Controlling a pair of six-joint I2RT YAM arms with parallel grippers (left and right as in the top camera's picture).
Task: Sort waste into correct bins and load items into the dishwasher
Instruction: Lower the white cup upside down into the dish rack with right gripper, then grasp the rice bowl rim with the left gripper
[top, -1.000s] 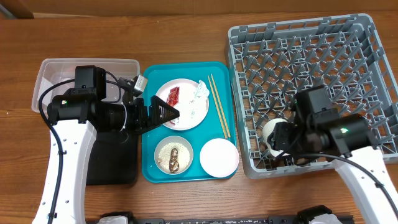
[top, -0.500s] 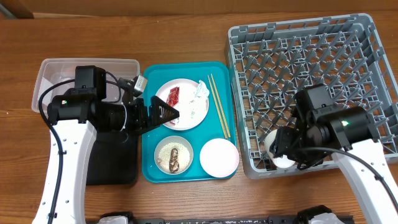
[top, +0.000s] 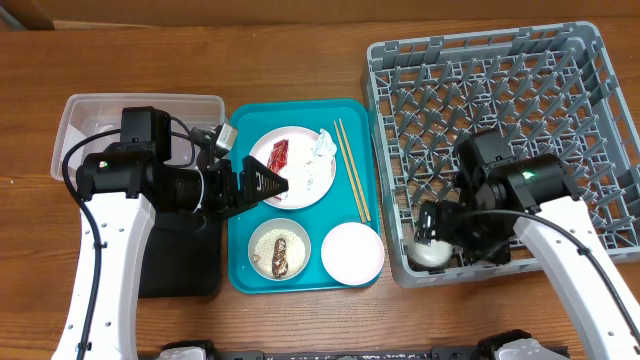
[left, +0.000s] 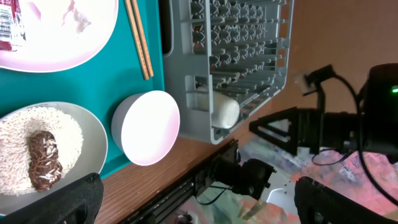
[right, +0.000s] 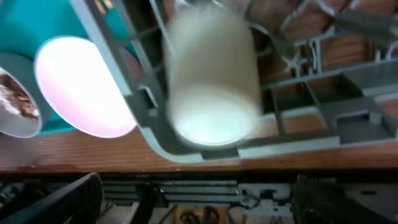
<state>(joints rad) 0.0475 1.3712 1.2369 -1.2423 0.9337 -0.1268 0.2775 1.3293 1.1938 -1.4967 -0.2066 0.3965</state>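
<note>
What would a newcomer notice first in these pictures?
The large grey dish rack fills the right side, with a white cup lying in its near left corner. Beside it, a teal tray carries a plate with a red wrapper, a bowl of rice and an empty bowl.

This looks like a robot lab. At a wooden desk (top: 300, 50), a left robot arm (top: 100, 250) stands left of the teal tray (top: 238, 270) and a right robot arm (top: 575, 265) stands right of it.

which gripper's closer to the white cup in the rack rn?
Right. The right gripper hangs just above the cup in the rack's corner nearest the teal tray. The left gripper is over the plate, well away.
</note>
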